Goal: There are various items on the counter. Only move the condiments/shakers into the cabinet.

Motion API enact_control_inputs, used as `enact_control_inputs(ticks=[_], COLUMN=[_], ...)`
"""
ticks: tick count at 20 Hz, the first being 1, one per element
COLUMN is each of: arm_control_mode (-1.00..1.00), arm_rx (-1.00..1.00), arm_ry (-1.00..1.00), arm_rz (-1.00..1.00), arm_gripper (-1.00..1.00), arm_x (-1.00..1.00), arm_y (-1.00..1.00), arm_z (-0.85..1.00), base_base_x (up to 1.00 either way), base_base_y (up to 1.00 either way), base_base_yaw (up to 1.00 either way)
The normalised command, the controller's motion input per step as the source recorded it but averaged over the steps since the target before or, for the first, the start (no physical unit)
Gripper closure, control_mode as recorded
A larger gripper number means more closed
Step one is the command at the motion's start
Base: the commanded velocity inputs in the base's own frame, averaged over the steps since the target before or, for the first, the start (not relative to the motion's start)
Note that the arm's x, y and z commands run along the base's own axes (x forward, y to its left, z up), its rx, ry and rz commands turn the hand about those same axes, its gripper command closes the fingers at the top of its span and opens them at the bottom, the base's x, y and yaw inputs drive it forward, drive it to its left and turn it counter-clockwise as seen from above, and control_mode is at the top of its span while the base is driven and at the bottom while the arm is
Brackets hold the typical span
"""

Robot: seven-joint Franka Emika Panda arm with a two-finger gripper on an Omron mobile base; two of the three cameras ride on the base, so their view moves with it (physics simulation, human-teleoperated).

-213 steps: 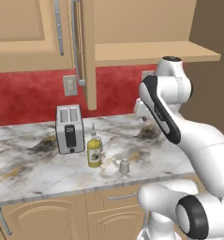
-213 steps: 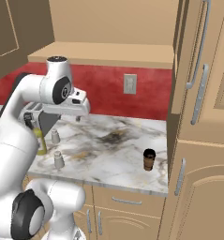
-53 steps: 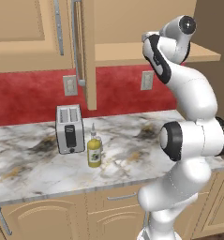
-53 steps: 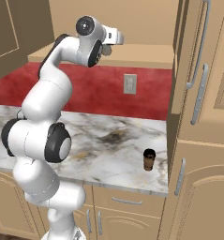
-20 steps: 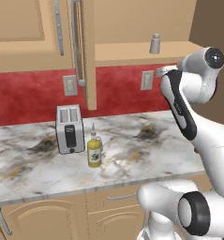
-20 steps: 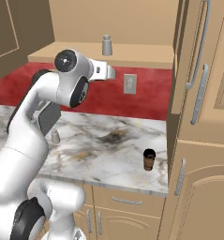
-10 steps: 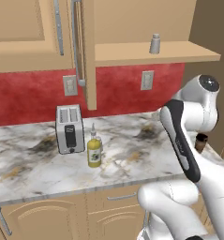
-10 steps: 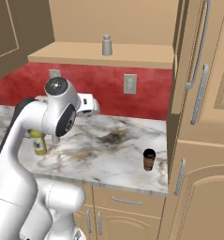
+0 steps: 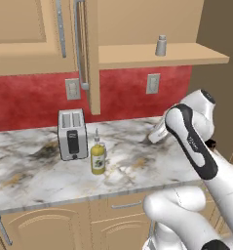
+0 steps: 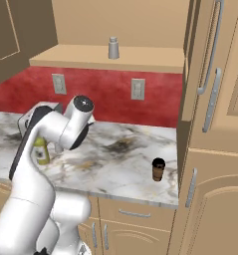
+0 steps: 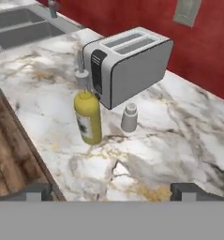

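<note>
One small grey shaker (image 9: pixel 161 45) (image 10: pixel 113 48) stands on the shelf of the open wall cabinet (image 9: pixel 137 54) (image 10: pixel 90 58). On the marble counter (image 11: pixel 188 131) another grey shaker (image 11: pixel 129 117) stands just in front of the silver toaster (image 11: pixel 127 63) (image 9: pixel 71 134). The yellow-green bottle (image 11: pixel 87 117) (image 9: pixel 97 156) (image 10: pixel 41 150) stands beside them, close to the counter's front edge. My gripper (image 11: pixel 112 191) hangs above the counter, open, with nothing between its fingers. It is well short of the shaker and bottle and looks toward them.
A dark cup (image 10: pixel 158 169) stands near the counter's right end, by tall wooden cupboards (image 10: pixel 215 99). A sink (image 11: pixel 19 28) lies beyond the toaster in the hand view. The cabinet door (image 9: pixel 91 53) hangs open above the toaster.
The arm has swung down from shelf height to low over the counter. The grey shaker has moved from the counter to the cabinet shelf, and the gripper is open again.
</note>
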Motion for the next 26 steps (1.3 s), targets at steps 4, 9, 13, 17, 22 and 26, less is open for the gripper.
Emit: enact_control_inputs(ticks=[4,9,13,17,22,26], arm_control_mode=[-1.00,-1.00,-1.00,-1.00,-1.00,-1.00], arm_rx=[0.12,0.08,0.03,0.06,0.11,0.11], arm_ry=[0.03,0.00,0.01,0.00,0.00,-0.05], arm_rz=[0.50,0.21,0.08,0.08,0.05,0.02], arm_gripper=[-1.00,-1.00,-1.00,-1.00,-1.00,-1.00], arm_x=[0.60,0.41,0.17,0.00,0.02,0.02], arm_y=[0.62,0.14,0.00,0.00,0.05,0.27], arm_z=[-0.27,-0.21,-0.36,-0.53,-0.40,-0.27], base_base_x=[0.00,0.00,0.00,0.00,0.00,0.00], base_base_y=[0.00,0.00,0.00,0.00,0.00,0.00], base_base_yaw=[0.00,0.00,0.00,0.00,0.00,0.00])
